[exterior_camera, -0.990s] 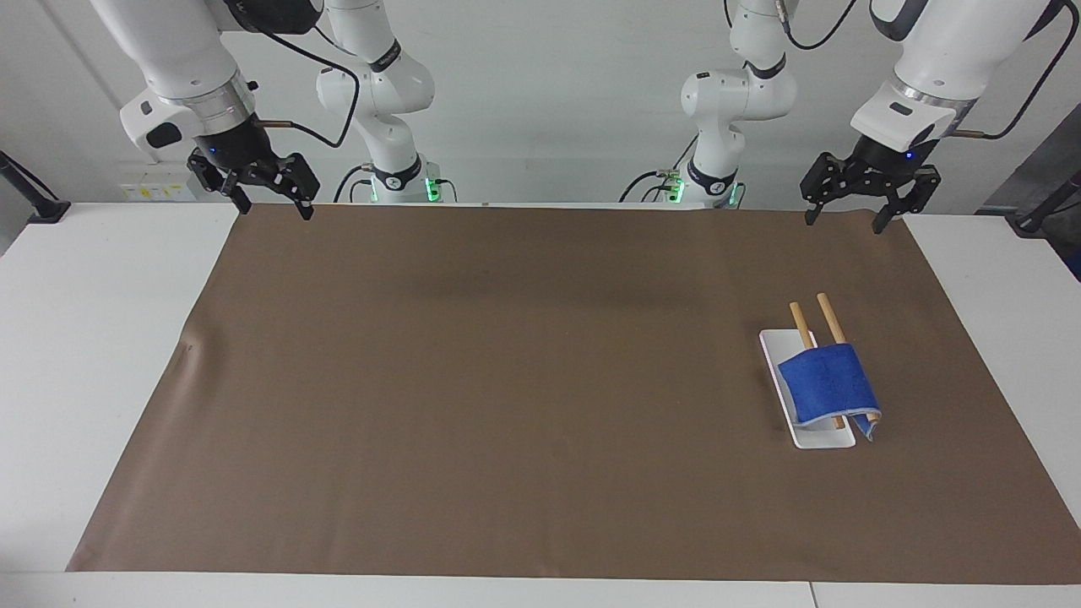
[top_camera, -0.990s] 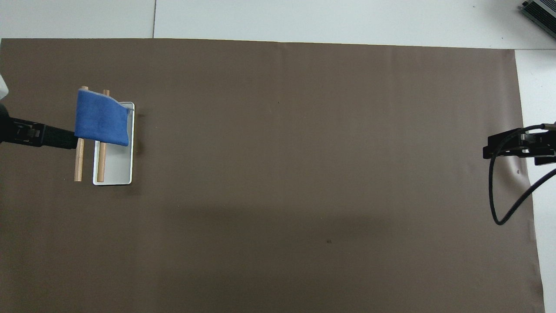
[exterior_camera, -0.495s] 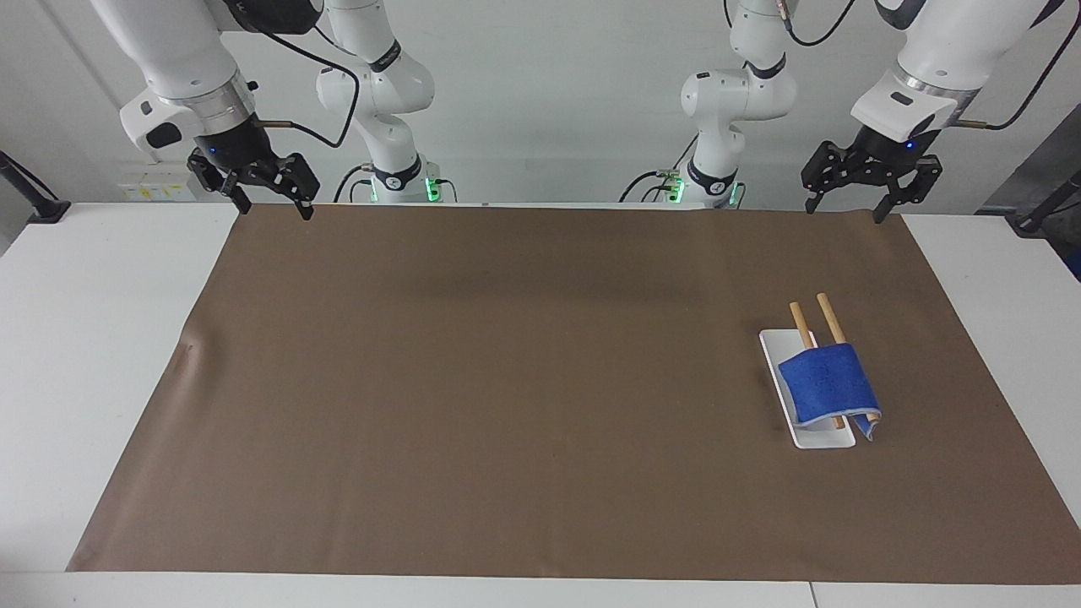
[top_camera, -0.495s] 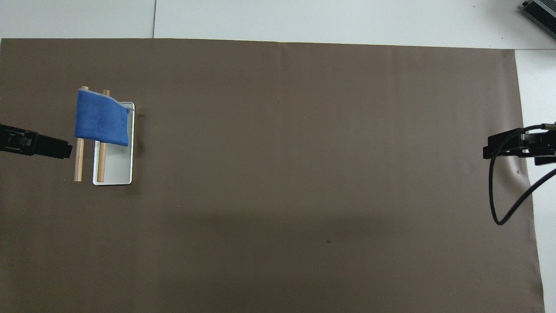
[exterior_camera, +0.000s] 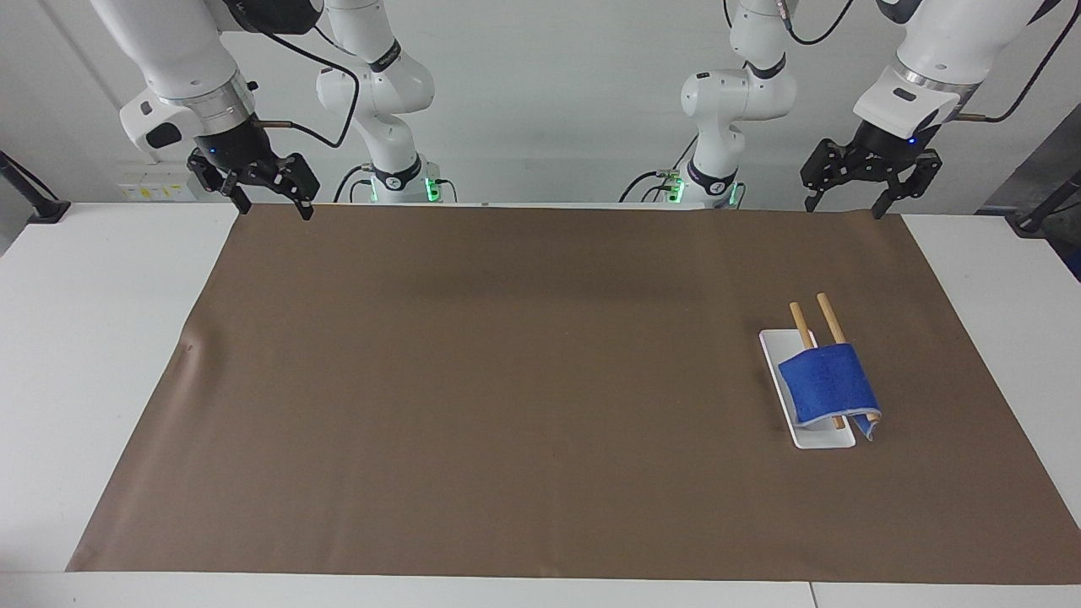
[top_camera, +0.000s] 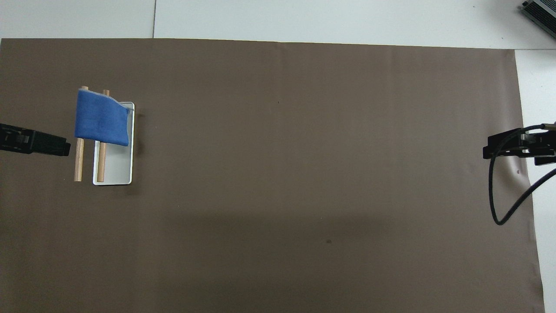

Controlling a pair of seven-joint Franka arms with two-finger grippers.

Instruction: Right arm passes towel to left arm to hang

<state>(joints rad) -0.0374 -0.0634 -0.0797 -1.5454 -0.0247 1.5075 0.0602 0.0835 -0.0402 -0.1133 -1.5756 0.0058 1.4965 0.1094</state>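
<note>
The towel (exterior_camera: pixel 829 384) hangs on two wooden rods (exterior_camera: pixel 831 318) at right of frame, both grippers up w/ open empty jaws, left gripper (exterior_camera: pixel 844 203) upper right, right gripper (exterior_camera: pixel 274 205) upper left, so best is to stay clear.

The brown mat (exterior_camera: pixel 507 380) is bare across its middle and its whole right-arm end; passage there is unobstructed. The only obstacle stands toward the left arm's end: a white tray (exterior_camera: pixel 812 437) carrying two wooden rods (exterior_camera: pixel 829 316), with the towel (exterior_camera: pixel 828 384) draped over both rods. Both grippers are raised over the mat's opposite ends, well apart from the tray, leaving open room above it.
</note>
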